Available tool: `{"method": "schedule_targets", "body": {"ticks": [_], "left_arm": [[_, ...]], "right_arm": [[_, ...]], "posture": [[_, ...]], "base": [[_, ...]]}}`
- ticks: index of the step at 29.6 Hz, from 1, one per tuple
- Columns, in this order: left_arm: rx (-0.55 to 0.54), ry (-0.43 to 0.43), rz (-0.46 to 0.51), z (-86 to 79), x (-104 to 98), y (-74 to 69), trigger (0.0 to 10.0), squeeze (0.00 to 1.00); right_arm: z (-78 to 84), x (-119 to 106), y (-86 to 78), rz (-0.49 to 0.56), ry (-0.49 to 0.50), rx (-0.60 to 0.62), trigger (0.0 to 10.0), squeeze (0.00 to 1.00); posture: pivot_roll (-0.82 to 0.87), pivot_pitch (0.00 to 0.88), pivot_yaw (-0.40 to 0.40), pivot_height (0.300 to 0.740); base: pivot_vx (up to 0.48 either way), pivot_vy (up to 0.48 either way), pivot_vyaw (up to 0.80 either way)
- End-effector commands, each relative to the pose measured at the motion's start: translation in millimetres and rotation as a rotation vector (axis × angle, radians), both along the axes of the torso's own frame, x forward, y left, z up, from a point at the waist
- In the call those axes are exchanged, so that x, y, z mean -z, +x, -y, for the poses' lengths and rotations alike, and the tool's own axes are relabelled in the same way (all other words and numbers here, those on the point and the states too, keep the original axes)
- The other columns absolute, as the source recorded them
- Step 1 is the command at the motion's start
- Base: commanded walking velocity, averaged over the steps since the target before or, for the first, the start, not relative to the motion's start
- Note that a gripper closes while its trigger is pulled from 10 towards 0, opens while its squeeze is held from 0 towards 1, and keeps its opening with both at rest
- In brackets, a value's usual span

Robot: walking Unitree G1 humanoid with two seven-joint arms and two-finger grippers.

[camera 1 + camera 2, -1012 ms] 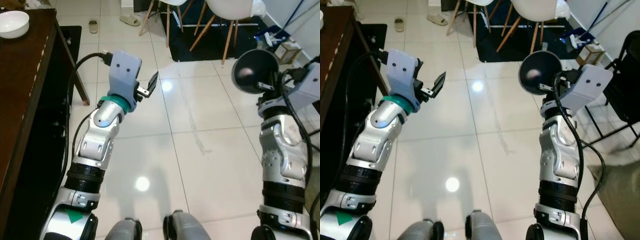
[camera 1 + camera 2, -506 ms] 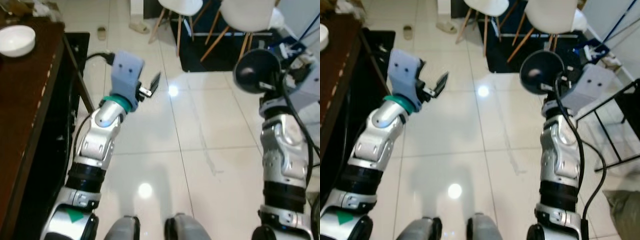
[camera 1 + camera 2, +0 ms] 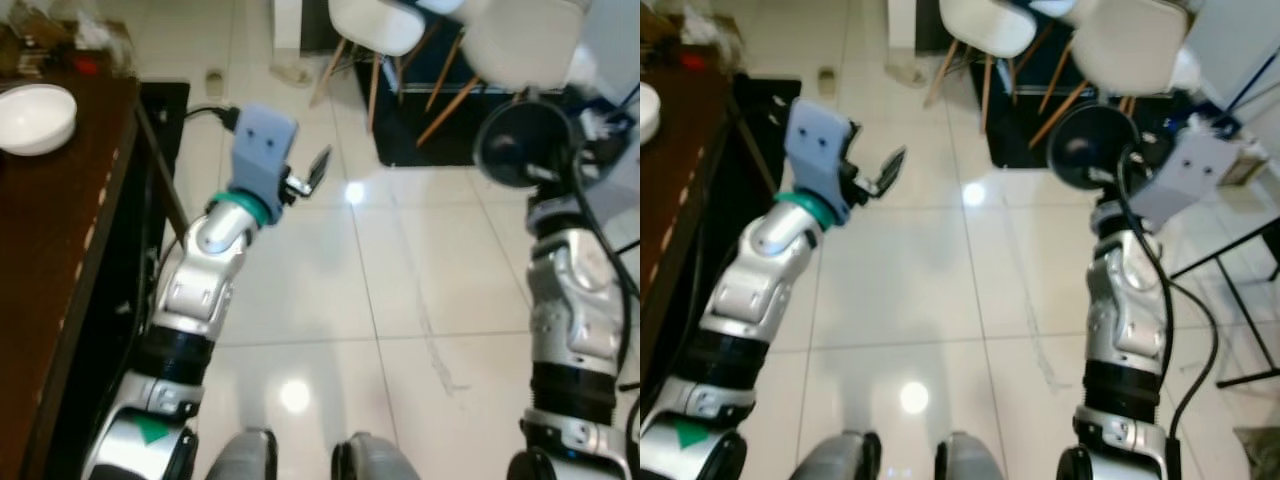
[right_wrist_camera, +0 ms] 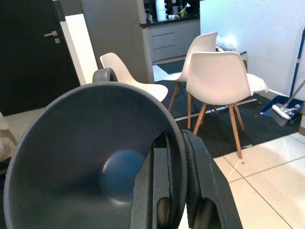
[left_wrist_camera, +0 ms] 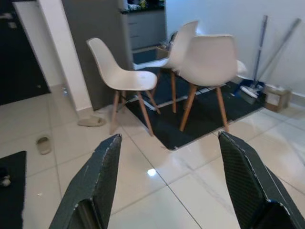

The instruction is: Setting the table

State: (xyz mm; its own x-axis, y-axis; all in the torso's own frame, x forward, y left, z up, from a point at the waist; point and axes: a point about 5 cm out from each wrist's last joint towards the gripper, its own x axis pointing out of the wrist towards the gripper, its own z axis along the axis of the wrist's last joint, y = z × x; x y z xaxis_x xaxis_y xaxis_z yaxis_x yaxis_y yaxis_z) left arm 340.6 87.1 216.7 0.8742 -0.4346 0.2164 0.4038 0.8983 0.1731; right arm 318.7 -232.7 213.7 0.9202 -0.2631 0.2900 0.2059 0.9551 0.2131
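Note:
My right gripper (image 4: 175, 139) is shut on the rim of a dark grey mug (image 4: 86, 157), held up at chest height over the tiled floor, on the right (image 3: 520, 145). My left gripper (image 5: 169, 137) is open with nothing between its fingers, raised on the left (image 3: 312, 172) just off the table's corner. A dark wooden table (image 3: 50, 230) runs along the left edge. On its far part sits a white bowl (image 3: 38, 118).
White chairs (image 3: 1130, 45) stand on a dark rug (image 3: 440, 110) ahead. A slipper (image 3: 214, 80) lies on the tiles near the table's far end. A black metal frame (image 3: 1240, 300) is at the right. Glossy tiled floor (image 3: 350, 280) lies open between my arms.
The whole view has shifted, so more of the table and its white bowl shows on the left. Both arms keep their pose, and the dark mug stays in the right gripper.

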Motion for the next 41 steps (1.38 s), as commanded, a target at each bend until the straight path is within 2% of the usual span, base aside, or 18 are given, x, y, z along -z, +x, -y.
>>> {"method": "schedule_targets", "body": {"ticks": [1,14,35,41], "left_arm": [[0.014,0.011,-0.021,4.1,5,-1.2,10.0,0.00],[0.041,-0.010,-0.036,8.4,5,-2.0,10.0,0.00],[0.035,-0.008,-0.044,6.4,6,-0.1,10.0,0.00],[0.004,0.020,-0.050,-1.8,11,0.7,10.0,0.00]], "right_arm": [[5.3,2,-2.0,-0.004,0.010,0.021,10.0,0.00],[7.1,2,-0.8,-0.003,0.021,0.022,10.0,0.00],[7.3,2,-1.0,0.000,0.031,0.027,10.0,0.00],[2.9,9,-0.3,-0.020,0.025,0.011,10.0,0.00]], "posture": [[-0.03,0.021,0.028,0.740],[-0.04,0.007,0.029,0.740],[-0.04,0.011,0.037,0.740],[-0.01,0.015,0.032,0.740]], "base": [[0.000,0.000,0.00],[0.000,0.000,-0.78],[0.000,0.000,-0.78],[0.000,0.000,-0.78]]}}
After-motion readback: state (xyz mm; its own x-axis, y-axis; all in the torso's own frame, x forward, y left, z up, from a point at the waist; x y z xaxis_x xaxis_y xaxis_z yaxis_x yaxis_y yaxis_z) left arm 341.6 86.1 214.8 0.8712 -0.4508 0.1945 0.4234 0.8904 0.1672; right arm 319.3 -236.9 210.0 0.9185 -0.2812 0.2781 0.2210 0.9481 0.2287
